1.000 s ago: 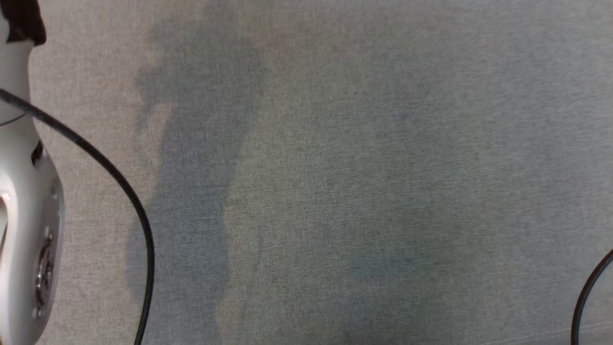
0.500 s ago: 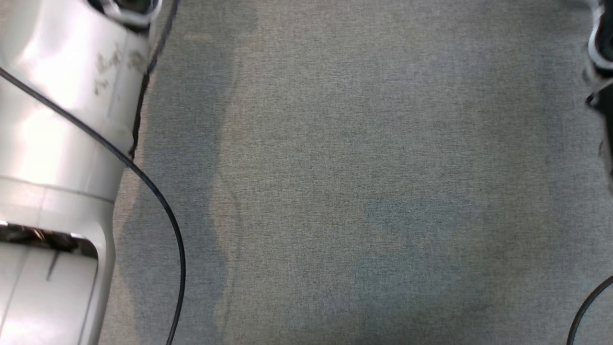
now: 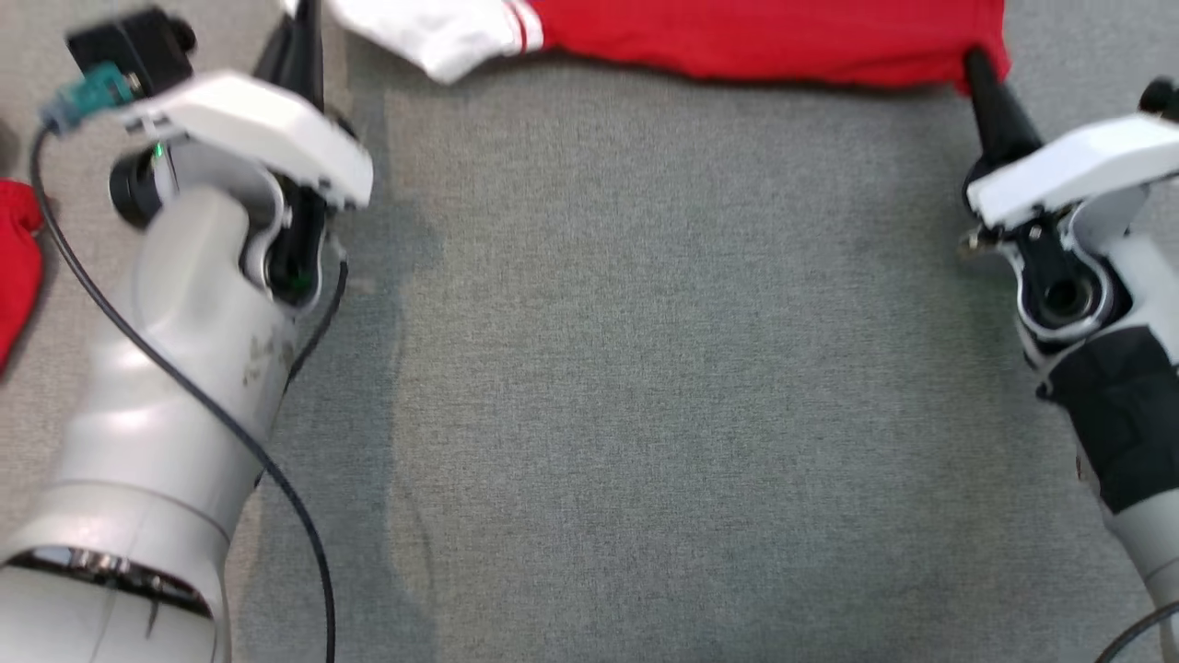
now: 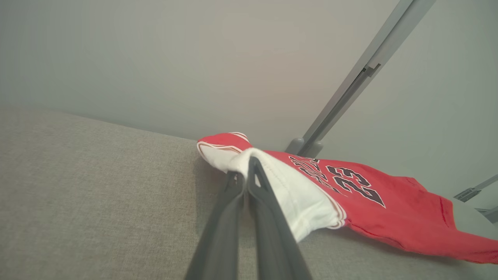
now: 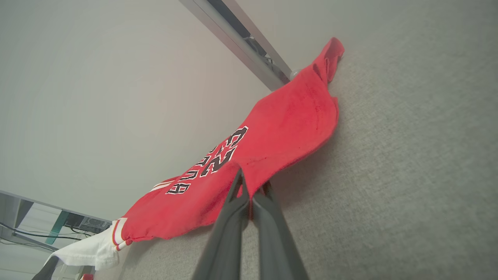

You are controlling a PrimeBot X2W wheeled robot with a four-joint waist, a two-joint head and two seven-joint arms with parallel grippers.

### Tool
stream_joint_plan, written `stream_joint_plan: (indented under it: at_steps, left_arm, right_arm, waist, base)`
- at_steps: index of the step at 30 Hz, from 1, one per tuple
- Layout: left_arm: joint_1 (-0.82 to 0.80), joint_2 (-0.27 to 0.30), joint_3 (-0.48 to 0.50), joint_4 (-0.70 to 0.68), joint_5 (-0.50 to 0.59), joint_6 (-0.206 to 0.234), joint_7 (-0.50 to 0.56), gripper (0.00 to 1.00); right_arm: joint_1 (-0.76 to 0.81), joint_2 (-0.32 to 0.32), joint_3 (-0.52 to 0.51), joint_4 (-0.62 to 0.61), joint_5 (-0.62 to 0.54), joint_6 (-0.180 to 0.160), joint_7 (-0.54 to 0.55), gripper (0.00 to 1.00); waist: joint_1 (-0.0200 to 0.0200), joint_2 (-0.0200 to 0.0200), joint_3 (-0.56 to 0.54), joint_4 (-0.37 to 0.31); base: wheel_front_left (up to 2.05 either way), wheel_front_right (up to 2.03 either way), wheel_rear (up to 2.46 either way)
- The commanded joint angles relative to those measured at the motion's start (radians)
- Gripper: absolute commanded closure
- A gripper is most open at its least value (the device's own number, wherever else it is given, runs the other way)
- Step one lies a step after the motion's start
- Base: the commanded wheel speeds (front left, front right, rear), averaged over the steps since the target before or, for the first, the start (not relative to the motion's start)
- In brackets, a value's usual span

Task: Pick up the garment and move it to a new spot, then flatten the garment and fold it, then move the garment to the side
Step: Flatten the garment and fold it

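Red knit cloth with white sleeves, black block lettering and a number 23: this jersey (image 3: 755, 37) lies stretched sideways along the far edge of the grey woven tabletop (image 3: 645, 368), close under a pale wall (image 4: 155, 58). My left gripper (image 4: 245, 171) is pinched tight on the white sleeve (image 4: 295, 198) at the jersey's left end; the two dark fingers press together, and the white fabric bunches at their tips and drapes over one of them. My right gripper (image 5: 249, 186) is clamped the same way on the red lower edge near the jersey's right end, where a small fold of red cloth is caught between the closed tips. From the head view the jersey spans nearly the whole gap between my two grippers, the white sleeve to my left and the red body running to my right. The print faces up and shows in both wrist views, though I can't read the word for certain. The jersey's far end rises into a loose red point in the right wrist view. A grey metal bar (image 4: 350, 89) slants up the wall just behind the jersey. A thin black cable (image 3: 184, 387) loops across my pale left forearm (image 3: 175, 368). Out to my left, well apart from the jersey, a second piece of red cloth (image 3: 17, 267) lies on the tabletop; I can't tell what it is. The near half of the tabletop between my arms carries soft shadows.
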State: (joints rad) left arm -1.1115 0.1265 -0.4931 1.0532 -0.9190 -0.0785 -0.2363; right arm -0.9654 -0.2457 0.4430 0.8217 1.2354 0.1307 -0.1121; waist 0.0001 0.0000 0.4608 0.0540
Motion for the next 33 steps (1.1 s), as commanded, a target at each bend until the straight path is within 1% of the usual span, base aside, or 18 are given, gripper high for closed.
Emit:
stream_joint_plan:
  at_steps: [1,6,13,21,23,25,28,33]
  left_arm:
    - [0.032,0.014,-0.013,0.02,0.016,-0.006,0.0,1.0]
    - [0.115,0.011,-0.052,0.054,0.025,-0.025,0.032,1.0]
    - [0.184,0.016,-0.083,0.086,0.032,-0.034,0.07,1.0]
    - [0.275,0.023,-0.128,0.091,0.026,-0.047,0.138,1.0]
    - [0.304,0.014,-0.112,0.083,-0.012,-0.05,0.174,1.0]
    - [0.332,-0.002,-0.074,0.056,-0.084,-0.052,0.246,1.0]
    - [0.367,0.033,-0.072,-0.004,-0.126,-0.051,0.307,1.0]
    - [0.428,0.068,-0.064,-0.1,-0.186,-0.052,0.381,1.0]
  right_arm:
    - [0.03,-0.009,0.015,0.018,0.01,0.0,0.004,1.0]
    - [0.079,-0.005,0.059,0.068,0.022,0.0,-0.002,1.0]
    - [0.108,0.003,0.108,0.12,0.031,0.0,-0.005,1.0]
    - [0.153,-0.024,0.146,0.178,0.049,0.0,-0.006,1.0]
    - [0.165,-0.032,0.159,0.188,0.047,0.0,-0.004,1.0]
    - [0.178,-0.039,0.17,0.19,0.051,0.0,-0.001,1.0]
    - [0.197,-0.055,0.179,0.189,0.06,0.0,0.0,1.0]
    - [0.227,-0.079,0.196,0.193,0.07,0.0,-0.008,1.0]
  waist:
    - [-0.0001,0.0,-0.043,0.002]
    - [-0.0001,0.0,-0.094,0.007]
    - [-0.0001,0.0,-0.147,0.014]
    - [-0.0001,0.0,-0.225,0.018]
    - [-0.0001,0.0,-0.242,0.02]
    - [-0.0001,0.0,-0.259,0.021]
    - [-0.0001,0.0,-0.278,0.022]
    - [-0.0001,0.0,-0.307,0.025]
  base:
    - [0.0,0.0,0.0]
    - [0.0,0.0,0.0]
    - [0.0,0.0,0.0]
    - [0.0,0.0,0.0]
    - [0.0,0.0,0.0]
    - [0.0,0.0,0.0]
    - [0.0,0.0,0.0]
    - [0.0,0.0,0.0]
